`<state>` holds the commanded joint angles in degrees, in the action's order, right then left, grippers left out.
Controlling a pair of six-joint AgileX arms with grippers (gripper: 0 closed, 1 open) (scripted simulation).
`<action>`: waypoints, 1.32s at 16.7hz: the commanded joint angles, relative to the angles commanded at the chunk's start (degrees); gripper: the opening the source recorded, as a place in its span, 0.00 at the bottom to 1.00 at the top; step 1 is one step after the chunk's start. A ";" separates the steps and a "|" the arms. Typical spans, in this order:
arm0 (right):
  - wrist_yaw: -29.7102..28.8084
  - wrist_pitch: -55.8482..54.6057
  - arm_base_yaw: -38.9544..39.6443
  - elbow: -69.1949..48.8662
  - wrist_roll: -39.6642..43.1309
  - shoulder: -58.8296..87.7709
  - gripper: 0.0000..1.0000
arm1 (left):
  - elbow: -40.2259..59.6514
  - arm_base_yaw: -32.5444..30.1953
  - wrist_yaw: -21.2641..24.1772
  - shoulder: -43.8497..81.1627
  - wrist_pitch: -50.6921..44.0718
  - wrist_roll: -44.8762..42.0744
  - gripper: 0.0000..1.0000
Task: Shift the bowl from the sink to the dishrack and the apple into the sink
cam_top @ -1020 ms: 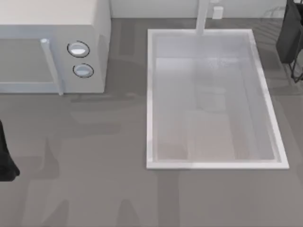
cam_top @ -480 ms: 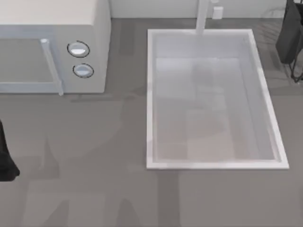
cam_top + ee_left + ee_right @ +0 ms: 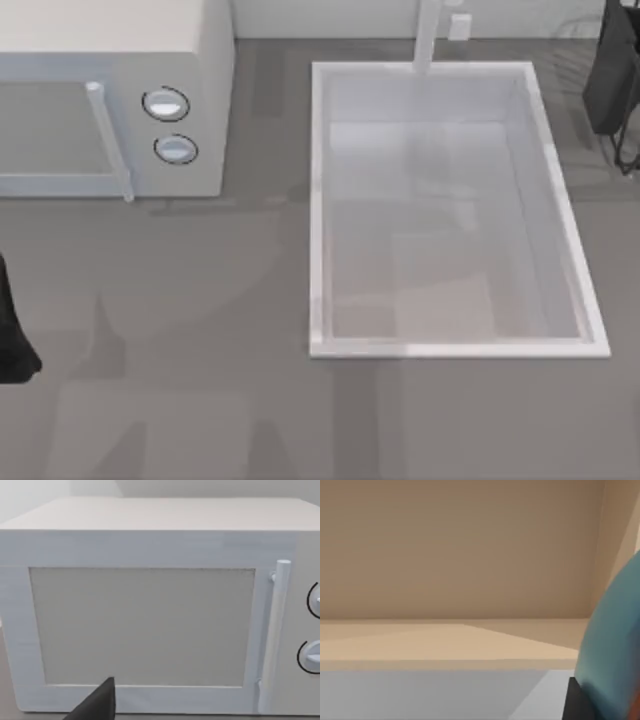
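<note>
One sink (image 3: 318, 200) is sunk into the table (image 3: 200, 350) toward its right side, with one faucet (image 3: 428, 35) at its far edge. One microwave (image 3: 110, 60) stands at the far left corner, bearing two knobs (image 3: 166, 104) and one handle (image 3: 108, 140). One bowl (image 3: 615, 645) appears in the right wrist view.

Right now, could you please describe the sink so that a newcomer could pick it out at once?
On the grey counter, look to the right half of the top view, right of the white microwave. The sink is the large recessed white basin with a raised rim and a pale faucet at its far edge; unlike the microwave, it is sunken and has no knobs.
</note>
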<state>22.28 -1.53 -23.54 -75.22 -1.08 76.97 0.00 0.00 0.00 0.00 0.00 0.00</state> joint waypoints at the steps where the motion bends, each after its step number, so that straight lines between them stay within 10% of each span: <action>1: -0.23 -1.89 0.21 0.65 -0.02 1.37 0.00 | 0.00 0.00 0.00 0.00 0.00 0.00 1.00; 12: -5.54 -41.34 5.12 16.65 0.20 23.61 0.00 | 0.00 0.00 0.00 0.00 0.00 0.00 1.00; 19: -6.40 -45.63 5.96 19.15 0.15 25.99 0.00 | 0.00 0.00 0.00 0.00 0.00 0.00 1.00; 22: -6.40 -45.63 5.96 19.15 0.15 25.99 0.23 | 0.00 0.00 0.00 0.00 0.00 0.00 1.00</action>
<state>15.88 -47.16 -17.58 -56.07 -0.93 102.96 0.00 0.00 0.00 0.00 0.00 0.00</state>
